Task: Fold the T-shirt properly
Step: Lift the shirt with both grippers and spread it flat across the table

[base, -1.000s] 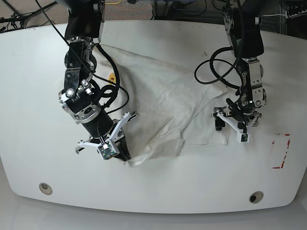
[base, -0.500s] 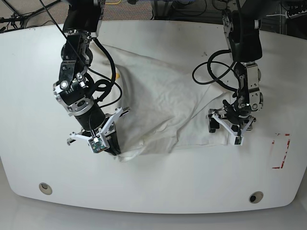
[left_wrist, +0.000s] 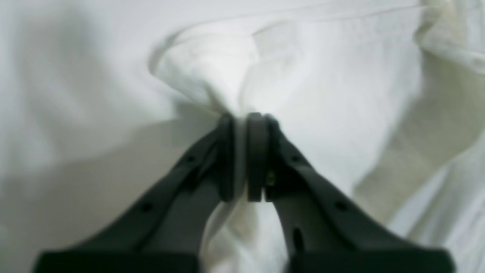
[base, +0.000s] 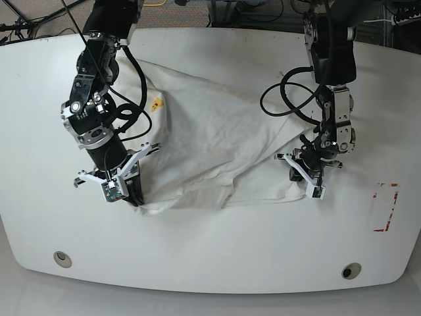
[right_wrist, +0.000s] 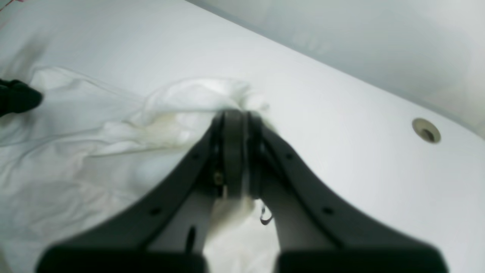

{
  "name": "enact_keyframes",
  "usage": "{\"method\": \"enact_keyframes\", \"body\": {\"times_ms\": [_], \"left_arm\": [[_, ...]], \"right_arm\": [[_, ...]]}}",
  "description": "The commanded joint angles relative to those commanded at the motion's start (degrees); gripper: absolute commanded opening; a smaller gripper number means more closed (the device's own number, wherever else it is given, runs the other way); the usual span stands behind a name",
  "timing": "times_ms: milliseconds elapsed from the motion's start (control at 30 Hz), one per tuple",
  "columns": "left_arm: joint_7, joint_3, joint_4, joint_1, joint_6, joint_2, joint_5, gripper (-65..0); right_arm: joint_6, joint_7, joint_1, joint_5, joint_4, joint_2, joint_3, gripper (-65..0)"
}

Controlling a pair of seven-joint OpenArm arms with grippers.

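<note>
White T-shirt [base: 217,141] spread crumpled across the middle of the white counter [base: 217,250], between the two arms. Large, soft cotton, heavily creased, with long wrinkles running diagonally from the upper part toward the lower edge. Small yellow-orange mark [base: 156,104] near the upper corner on the base view's left side; too small to read as more than a spot. Lower edge rolled into a thick bunched hem, sagging toward the front of the counter. A fold of cloth turned over near the middle, showing a darker shaded crease.

Right gripper [right_wrist: 235,113] clamped on a bunched corner of the T-shirt [right_wrist: 94,151], fingers [right_wrist: 233,151] pressed together with white fabric squeezed between and spilling out above and below. In the base view this gripper [base: 135,194] sits at the cloth's lower corner on that view's left side.

Left gripper [left_wrist: 242,121] likewise pinching a gathered tuft of the T-shirt [left_wrist: 341,94], fingers [left_wrist: 255,159] nearly touching with a thin strip of cloth between. Fabric puckered into a knot-like peak just past the tips. In the base view this gripper [base: 308,178] holds the edge on that view's right side.

Round hole [right_wrist: 426,131] in the counter beyond the right gripper; red tape mark [base: 385,207] near the counter's edge on the base view's right.
</note>
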Motion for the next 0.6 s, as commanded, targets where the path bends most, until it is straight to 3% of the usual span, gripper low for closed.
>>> {"method": "enact_keyframes", "body": {"times_ms": [233, 433, 600], "left_arm": [[0.35, -0.26, 4.84, 0.79, -0.09, -0.18, -0.09, -65.0], [5.01, -2.55, 12.66, 4.92, -0.09, -0.18, -0.09, -65.0], [9.05, -7.3, 21.36, 7.65, -0.09, 0.09, -0.09, -65.0]], "right_arm": [[0.0, 0.0, -0.62, 0.62, 0.09, -0.88, 5.1, -65.0], [-0.18, -0.44, -0.44, 6.33, -0.09, -1.58, 12.75, -65.0], [-0.53, -0.44, 1.41, 7.12, -0.26, -0.44, 13.01, -65.0]]}}
